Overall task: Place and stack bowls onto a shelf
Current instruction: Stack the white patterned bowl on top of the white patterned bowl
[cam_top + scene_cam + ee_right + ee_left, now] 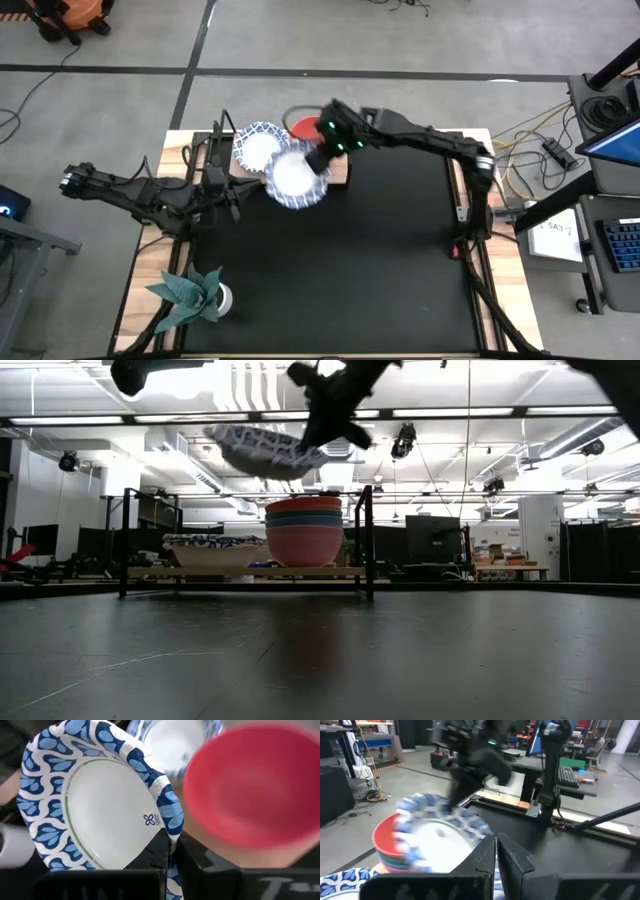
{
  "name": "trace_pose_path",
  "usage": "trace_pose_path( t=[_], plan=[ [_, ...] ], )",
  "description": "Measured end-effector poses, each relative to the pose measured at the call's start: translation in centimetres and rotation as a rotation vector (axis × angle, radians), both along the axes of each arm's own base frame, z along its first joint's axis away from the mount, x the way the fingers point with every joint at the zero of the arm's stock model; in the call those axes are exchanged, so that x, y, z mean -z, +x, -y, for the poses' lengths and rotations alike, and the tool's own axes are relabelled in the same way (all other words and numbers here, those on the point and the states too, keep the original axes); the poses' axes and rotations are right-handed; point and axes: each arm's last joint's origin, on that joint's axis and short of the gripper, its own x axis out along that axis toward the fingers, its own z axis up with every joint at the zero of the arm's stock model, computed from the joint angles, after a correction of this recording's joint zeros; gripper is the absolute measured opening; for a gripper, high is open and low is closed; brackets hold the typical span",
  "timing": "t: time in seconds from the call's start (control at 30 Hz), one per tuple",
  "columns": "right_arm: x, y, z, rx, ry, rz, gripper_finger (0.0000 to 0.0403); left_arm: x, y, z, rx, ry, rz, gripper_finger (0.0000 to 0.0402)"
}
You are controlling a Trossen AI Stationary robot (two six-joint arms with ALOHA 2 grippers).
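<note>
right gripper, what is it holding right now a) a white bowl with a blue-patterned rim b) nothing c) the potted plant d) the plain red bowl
a: the right gripper pinches the rim of a white paper bowl with a blue-patterned rim, lifted in the air above the stack of plain coloured bowls on the light-brown wooden shelf.

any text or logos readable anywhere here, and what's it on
Held bowl, pinched at its rim by the right gripper: a small blue flower-shaped mark with tiny lettering beside it, too small to read.
White sheet on the side desk: dark handwriting, too small to read.
Stacked plain bowls and the shelf: no text visible.
Nothing else legible in any view.
</note>
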Motion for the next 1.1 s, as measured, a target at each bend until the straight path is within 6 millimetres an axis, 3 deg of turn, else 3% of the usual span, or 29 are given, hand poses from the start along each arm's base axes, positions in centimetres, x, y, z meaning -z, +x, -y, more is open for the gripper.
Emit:
trace_pose_path(
  t=[0.27, 0.47, 0.77, 1.1],
  plan=[
    [-0.3, 3.8, 4.8, -0.002, -0.112, 0.084, 0.0013, 0.5, -1.8, -0.3, -0.011, 0.024, 0.028, 0.0000],
    [0.4, 4.3, 6.7, 0.038, -0.180, 0.157, 0.0013, 1.0, -2.9, -0.6, -0.009, 0.019, 0.052, 0.0000],
    [0.6, 5.6, 7.7, 0.114, -0.322, 0.258, 0.0013, 1.2, -4.6, -1.1, -0.008, 0.011, 0.112, 0.0000],
    [2.8, 7.6, 8.3, 0.104, -0.390, 0.281, 0.0013, 1.4, -5.0, -1.3, -0.007, 0.022, 0.121, 0.0000]
  ],
)
